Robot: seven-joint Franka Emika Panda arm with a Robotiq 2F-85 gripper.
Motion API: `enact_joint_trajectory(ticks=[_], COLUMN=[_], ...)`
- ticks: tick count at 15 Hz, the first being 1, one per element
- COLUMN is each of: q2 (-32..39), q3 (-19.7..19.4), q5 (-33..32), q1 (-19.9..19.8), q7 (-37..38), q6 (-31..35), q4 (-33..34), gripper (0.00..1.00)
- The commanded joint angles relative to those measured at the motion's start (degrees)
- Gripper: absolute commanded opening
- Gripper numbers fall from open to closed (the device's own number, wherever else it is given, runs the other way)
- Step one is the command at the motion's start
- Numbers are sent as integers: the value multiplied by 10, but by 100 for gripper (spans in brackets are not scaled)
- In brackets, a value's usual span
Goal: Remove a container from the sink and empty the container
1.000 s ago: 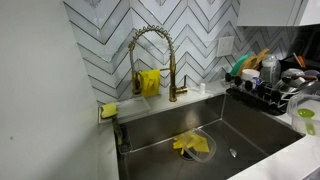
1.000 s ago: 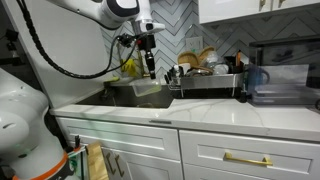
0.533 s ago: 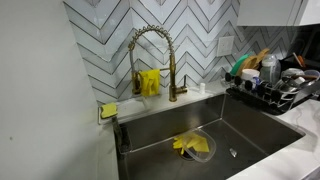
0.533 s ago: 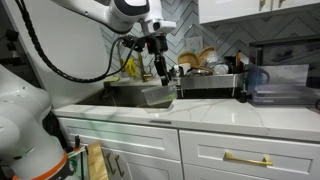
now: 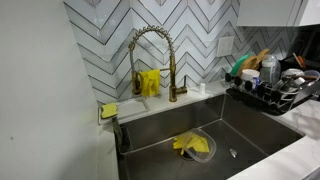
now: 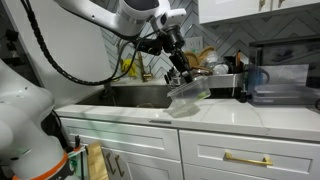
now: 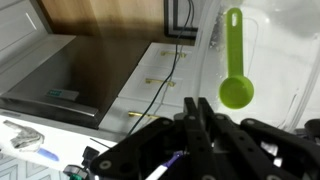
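Observation:
In an exterior view my gripper is shut on the rim of a clear plastic container. It holds the container tilted above the white countertop, to the right of the sink. In the wrist view the jaws are closed together on the container's clear wall, and a green measuring scoop shows inside it. The arm and container are out of view in the exterior view of the sink basin.
A yellow glove lies by the sink drain. A gold faucet and yellow gloves stand behind the sink. A full dish rack sits beside the sink. White cabinets with gold handles are below.
My gripper has swung from over the sink to the right and out over the countertop, carrying the container, which now hangs tilted. The container has left the sink-side exterior view.

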Motion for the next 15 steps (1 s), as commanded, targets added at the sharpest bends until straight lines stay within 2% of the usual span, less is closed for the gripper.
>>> enact_joint_trajectory(ticks=[1,4,8,12,15], q2=[24,38,43,65,89], q3=[25,36,28,27,29], q5=[-126,-246,-387,-463,-510], q1=[6,27,57,92,118], q7=[109,208,303,358,379], q6=[4,-16,-59,-106,-113], q4=[10,5,-5,-8,-9], gripper=[2,2,2,2,2])
